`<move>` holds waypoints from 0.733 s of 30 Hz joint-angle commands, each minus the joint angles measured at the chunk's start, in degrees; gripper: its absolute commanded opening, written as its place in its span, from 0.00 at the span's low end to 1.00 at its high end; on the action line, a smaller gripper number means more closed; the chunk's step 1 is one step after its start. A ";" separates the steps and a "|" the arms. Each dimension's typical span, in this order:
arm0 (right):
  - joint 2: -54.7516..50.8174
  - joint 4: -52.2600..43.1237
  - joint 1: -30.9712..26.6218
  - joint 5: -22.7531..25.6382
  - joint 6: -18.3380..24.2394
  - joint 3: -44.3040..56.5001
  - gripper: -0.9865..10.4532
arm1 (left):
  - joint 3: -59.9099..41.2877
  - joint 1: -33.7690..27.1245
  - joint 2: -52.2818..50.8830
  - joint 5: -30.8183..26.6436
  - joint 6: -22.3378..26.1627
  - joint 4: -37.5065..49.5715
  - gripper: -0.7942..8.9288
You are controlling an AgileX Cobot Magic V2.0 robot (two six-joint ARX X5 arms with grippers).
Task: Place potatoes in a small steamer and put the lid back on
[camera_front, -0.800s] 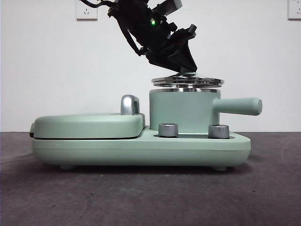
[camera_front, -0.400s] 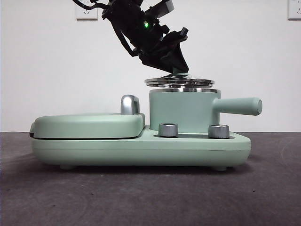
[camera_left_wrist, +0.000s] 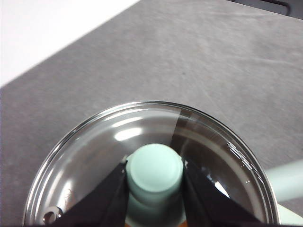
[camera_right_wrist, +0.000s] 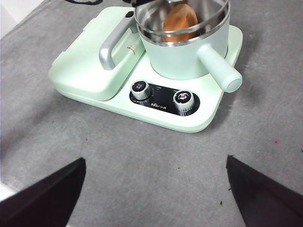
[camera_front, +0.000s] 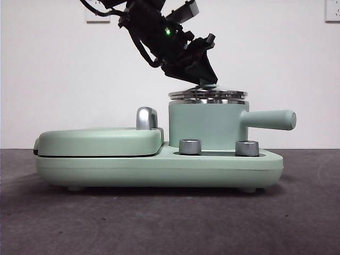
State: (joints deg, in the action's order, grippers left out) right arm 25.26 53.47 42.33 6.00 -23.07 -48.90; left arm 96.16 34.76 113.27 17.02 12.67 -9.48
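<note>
- The orange-brown, lumpy potato (camera_right_wrist: 180, 21) lies inside the mint-green cylindrical steamer pot (camera_front: 204, 125), visible through the pot's open steel rim in my right wrist view.
- The round, flat glass lid with its shiny steel rim (camera_front: 207, 95) sits level just over the pot's rim; I cannot tell whether it touches all the way round.
- My left gripper (camera_left_wrist: 155, 177) pinches the lid's small mint-green knob (camera_left_wrist: 155, 169) between its 2 black jaws, reaching down at a slant from the upper left in the front view.
- The pot stands on the right of a mint-green cooker base (camera_front: 159, 167), behind 2 steel dials (camera_right_wrist: 140, 89).
- The flat mint-green griddle cover with chrome handle (camera_front: 98, 141) lies beside the pot.
- My right gripper (camera_right_wrist: 154, 198) hangs well apart, its jaws spread wide above the grey table (camera_right_wrist: 142, 161).
</note>
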 commanded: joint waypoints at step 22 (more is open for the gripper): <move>0.15 -0.28 0.46 0.07 -1.60 -0.13 0.49 | 1.60 0.98 2.71 1.53 -0.09 1.38 0.10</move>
State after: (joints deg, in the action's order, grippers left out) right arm 25.26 53.49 42.33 6.02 -24.01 -48.88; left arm 96.16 34.94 114.43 17.76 12.40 -9.21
